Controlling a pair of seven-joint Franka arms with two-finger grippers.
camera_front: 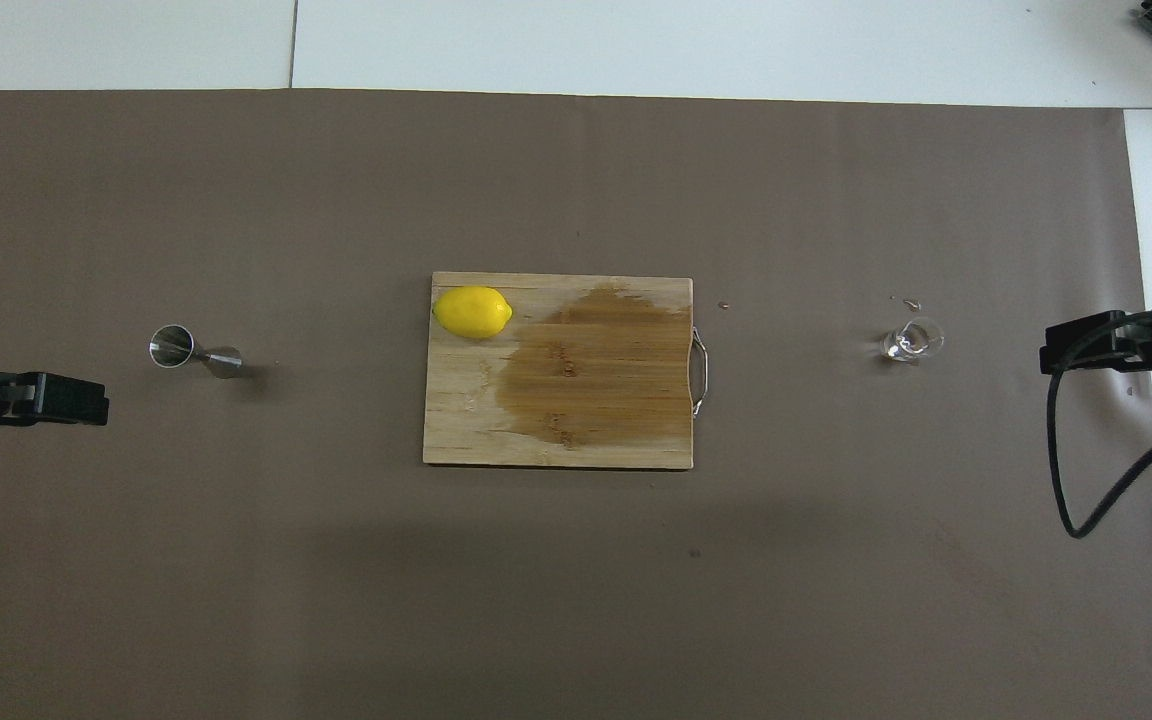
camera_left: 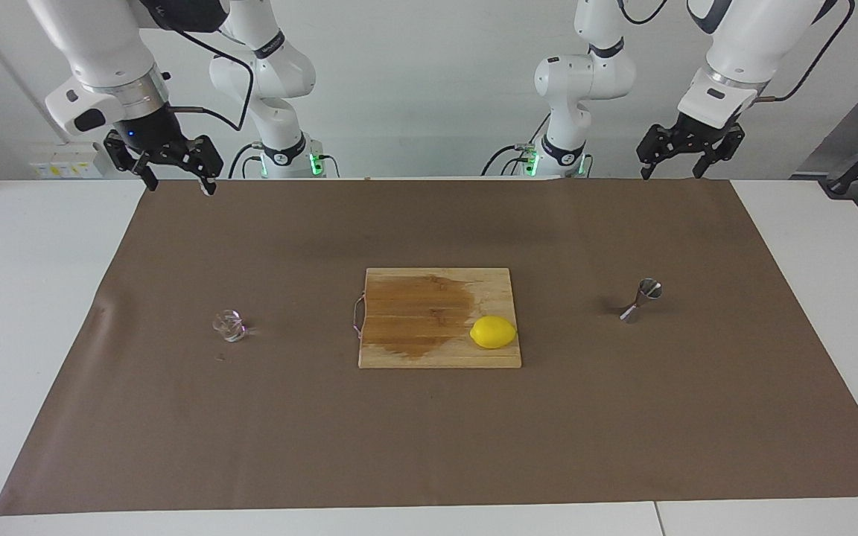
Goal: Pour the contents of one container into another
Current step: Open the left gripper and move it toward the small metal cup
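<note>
The tiny clear glass cup [camera_left: 229, 325] stands upright on the brown mat toward the right arm's end; it also shows in the overhead view [camera_front: 911, 341]. The steel jigger [camera_left: 641, 299] stands upright on the mat toward the left arm's end, also in the overhead view [camera_front: 191, 350]. My right gripper [camera_left: 179, 182] hangs open and empty high over the mat at its own end, well clear of the cup. My left gripper [camera_left: 673, 173] hangs open and empty high over the mat at its own end, well clear of the jigger. Both arms wait.
A wooden cutting board [camera_left: 399, 350] with a dark wet patch lies in the middle of the mat [camera_left: 429, 447]. A yellow lemon [camera_left: 493, 332] lies on the board's corner toward the left arm's end. Small specks [camera_front: 908, 302] lie by the cup.
</note>
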